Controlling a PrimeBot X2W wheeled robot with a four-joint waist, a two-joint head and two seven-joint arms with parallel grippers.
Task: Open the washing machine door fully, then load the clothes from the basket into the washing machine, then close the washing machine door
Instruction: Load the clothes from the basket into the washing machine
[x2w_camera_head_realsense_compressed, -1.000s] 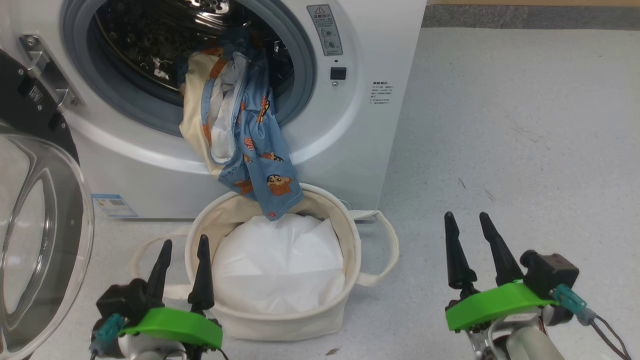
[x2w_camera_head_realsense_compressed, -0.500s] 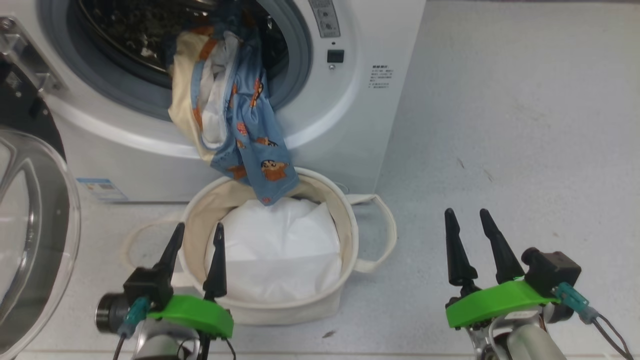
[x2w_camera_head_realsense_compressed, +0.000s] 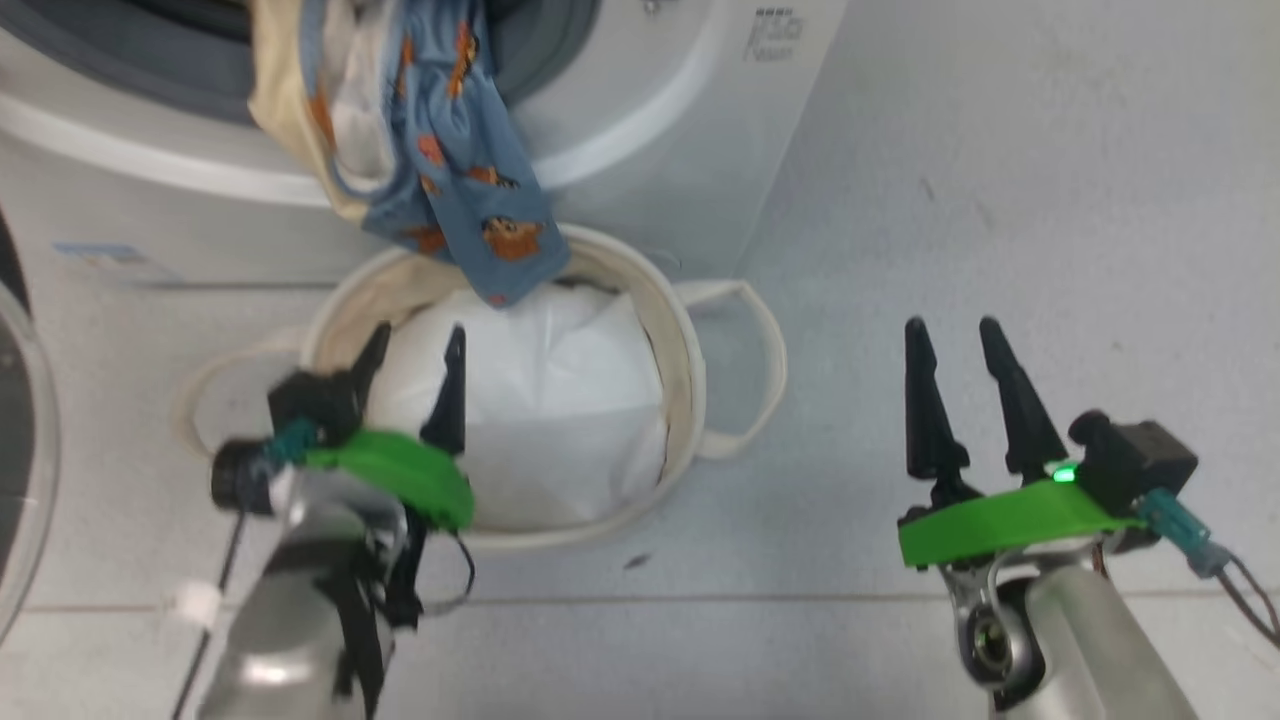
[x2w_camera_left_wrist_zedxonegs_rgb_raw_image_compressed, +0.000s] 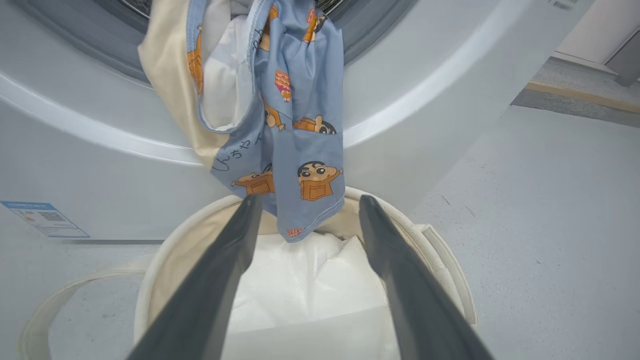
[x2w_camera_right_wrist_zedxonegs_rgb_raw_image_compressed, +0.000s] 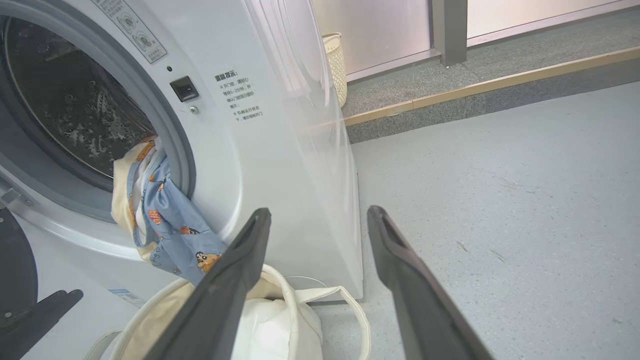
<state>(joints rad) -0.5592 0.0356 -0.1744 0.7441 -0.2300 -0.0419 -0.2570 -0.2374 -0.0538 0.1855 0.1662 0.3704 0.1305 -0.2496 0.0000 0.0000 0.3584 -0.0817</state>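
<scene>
At the far left the door stood swung open, with only the edge of its glass in view. The left fingers were spread wide and held nothing. They hovered over the near left part of the basket and pointed toward the machine. The basket sat on the floor just in front of the machine, with a white sheet bulging inside it. The clothes hung out of the machine's opening and over its lower rim, cream cloth on the left and blue printed cloth on the right. The blue tip dipped inside the basket's far rim, above the sheet. In the left wrist view that tip hung beyond the gap between the two fingers. Farther right, the right fingers were likewise wide apart and empty, above the floor and well apart from the basket.
</scene>
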